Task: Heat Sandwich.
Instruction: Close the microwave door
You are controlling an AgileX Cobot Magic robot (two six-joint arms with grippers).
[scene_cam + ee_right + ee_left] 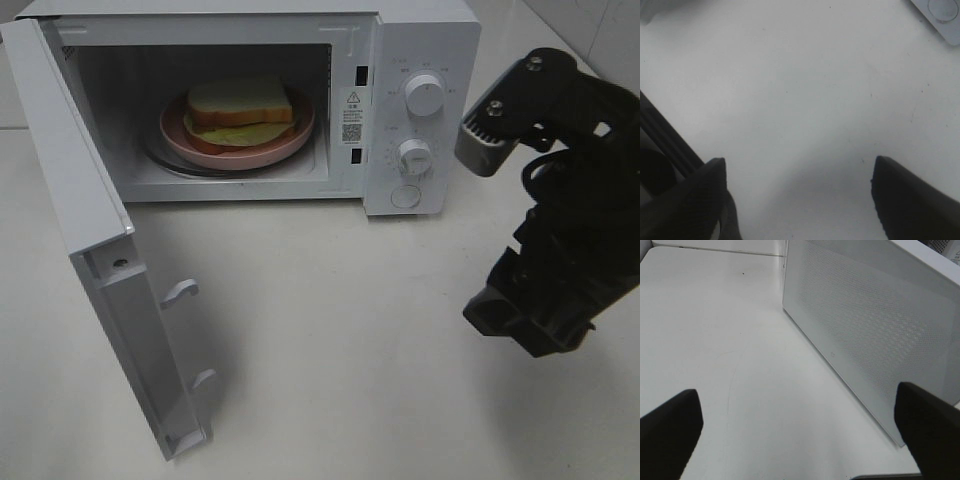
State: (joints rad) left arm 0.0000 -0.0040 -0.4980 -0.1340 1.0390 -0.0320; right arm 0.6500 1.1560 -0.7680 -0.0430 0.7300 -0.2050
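Sandwich (240,108) lies on the pink plate (300,135) inside the microwave (420,40), so loading looks done. The door (70,170) hangs wide open and neither knob has a hand on it.

Your left fingers (670,432) are spread wide with nothing between them. They are near a perforated white panel, which I take for the door's outer face (875,325), and not touching it. Your right fingers (912,200) are also spread and empty, over bare counter (800,90). The right arm (570,200) stands just right of the control panel.

Watch these from here:
- If you push the door near its hinge, or too hard, the whole microwave may slide on the smooth counter instead of the door closing.
- A soft push may leave the latch hooks (180,290) short of their slots, and then it probably will not start.
- A slam could shake the top slice of bread off square.
- The right arm is close to the upper knob (424,95) and lower knob (413,155), so a careless swing could turn the wrong one or press the round button (405,196).

What you cannot see well:
- The left arm is outside the high view, so only its wrist camera places it.
- The right fingers are lost in the dark bulk of the arm in the high view.
- The knob markings are too small to read, so I cannot tell which one sets the time.
- Only a green-yellow edge of the filling shows.
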